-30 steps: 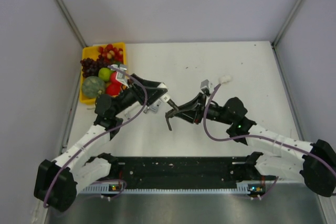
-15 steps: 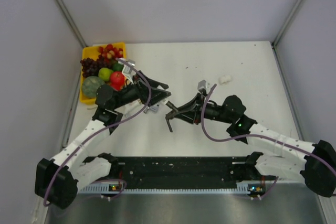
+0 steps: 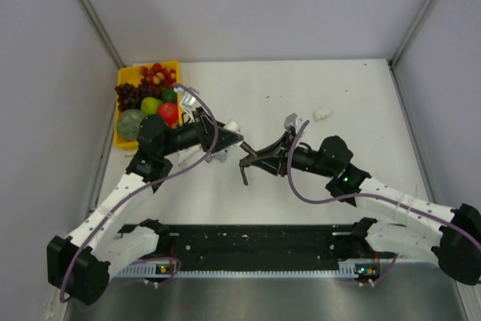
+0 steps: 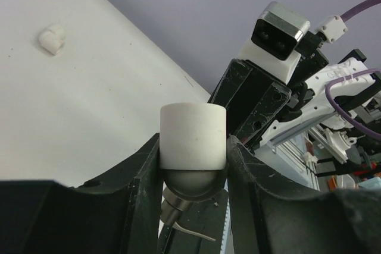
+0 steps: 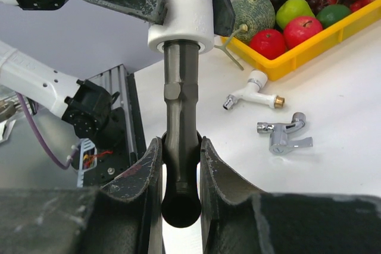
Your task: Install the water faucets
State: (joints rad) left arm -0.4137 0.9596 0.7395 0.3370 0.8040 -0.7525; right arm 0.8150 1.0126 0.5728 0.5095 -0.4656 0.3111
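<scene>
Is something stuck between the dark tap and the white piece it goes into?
No, nothing visible is in the way. The dark tap, shut in the right gripper, touches the collar of the white fitting that the left gripper clamps. The white-bodied tap and the silvery tap lie off to the side on the table.

White links (image 3: 113, 202), black joints (image 3: 154, 143), purple cables (image 4: 359, 8); left end effector (image 3: 231, 139) black

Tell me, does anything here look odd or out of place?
Nothing is broken or spilled. Oddest is a yellow tray of toy fruit beside plumbing parts. A white-bodied tap and a silvery tap lie tipped on the table, and one small white fitting sits alone, away from them.
</scene>
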